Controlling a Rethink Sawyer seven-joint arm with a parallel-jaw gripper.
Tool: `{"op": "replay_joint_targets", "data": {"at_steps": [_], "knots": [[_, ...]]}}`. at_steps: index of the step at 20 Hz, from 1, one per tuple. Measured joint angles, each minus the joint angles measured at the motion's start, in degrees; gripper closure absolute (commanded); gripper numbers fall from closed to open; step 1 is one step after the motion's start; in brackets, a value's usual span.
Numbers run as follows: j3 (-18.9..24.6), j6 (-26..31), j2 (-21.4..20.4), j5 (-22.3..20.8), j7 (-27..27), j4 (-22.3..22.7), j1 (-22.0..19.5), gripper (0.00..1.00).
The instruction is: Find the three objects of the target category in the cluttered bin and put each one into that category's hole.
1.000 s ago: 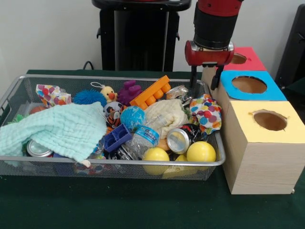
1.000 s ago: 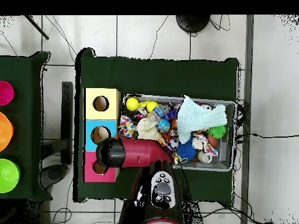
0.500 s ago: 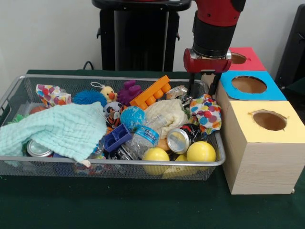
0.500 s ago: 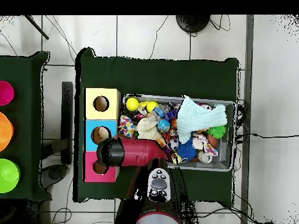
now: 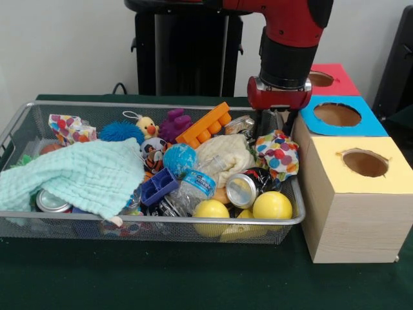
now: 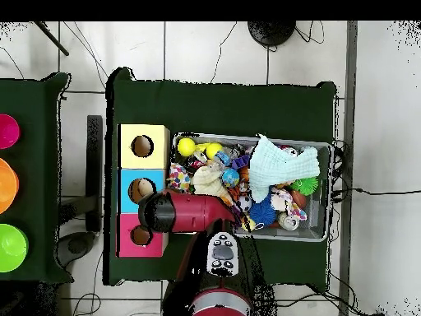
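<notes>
1. The gripper (image 5: 274,126) hangs over the wire bin's (image 5: 155,219) far right corner, fingers spread, just above a polka-dot cloth (image 5: 279,153).
2. Two yellow balls (image 5: 272,205) sit at the near rim.
3. Right of the bin stand yellow (image 5: 352,194), blue (image 5: 337,116) and red boxes (image 5: 330,79).

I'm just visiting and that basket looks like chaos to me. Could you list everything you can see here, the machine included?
Wire mesh bin: one, silver, on the green table.
Mint muslin cloth: one, bin's left part.
Yellow plastic balls: two, at the near rim.
Crushed metal cans: two seen, silver; the other sits under the cloth.
Clear plastic water bottle: one, blue label, centre.
Orange toy building brick: one, at the back.
Spotted fabric pieces: two, multicoloured, at opposite ends of the bin.
Blue spiky ball: one, back left.
Wooden box with holes: one, tops yellow, blue, red, beside the bin.
Robot hand: one, red and black, low over the bin's end nearest the box.
</notes>
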Motion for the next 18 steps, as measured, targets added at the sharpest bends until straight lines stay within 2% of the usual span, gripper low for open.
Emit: {"op": "replay_joint_targets", "data": {"at_steps": [18], "knots": [[-0.96, 0.35, -0.06, -0.02, 0.0, -1.39, 1.57, 0.0]]}}
